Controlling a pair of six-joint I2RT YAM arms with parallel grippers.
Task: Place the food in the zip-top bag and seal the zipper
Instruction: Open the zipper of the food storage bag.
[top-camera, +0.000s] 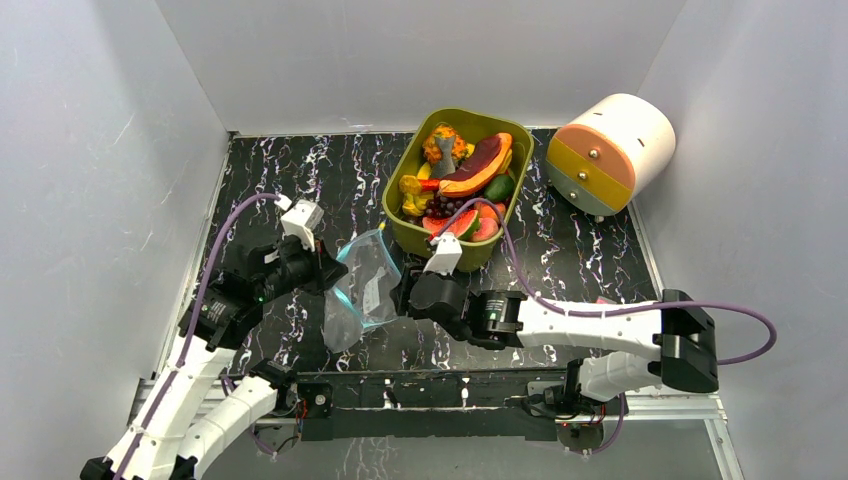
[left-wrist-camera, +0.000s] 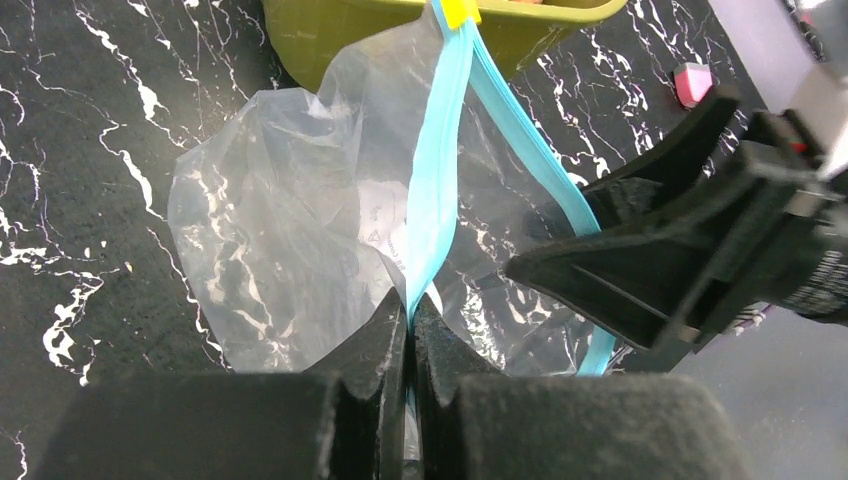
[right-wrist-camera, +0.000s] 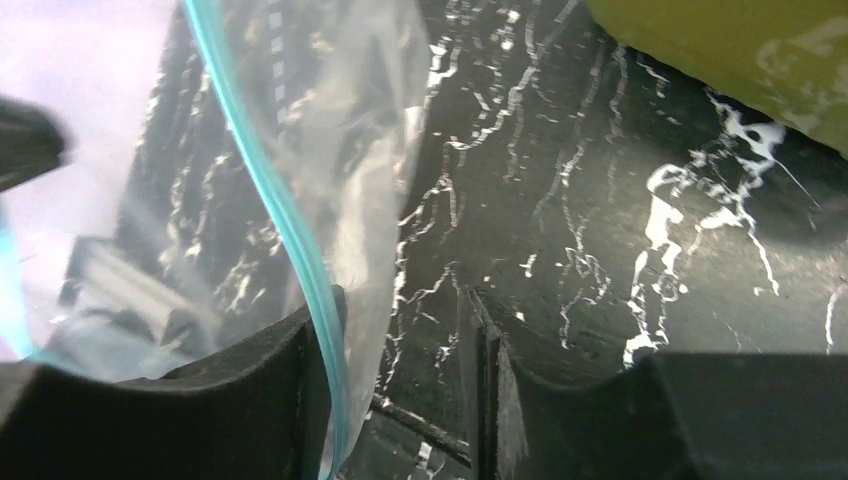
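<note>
Clear crumpled zip-top bag, teal zipper parted

Clear zip-top bag, crumpled, mouth agape; teal zipper unsealed. Toy food heaped in olive tub.

Top camera looks down; close wrist cameras share the zip-top bag.
</note>
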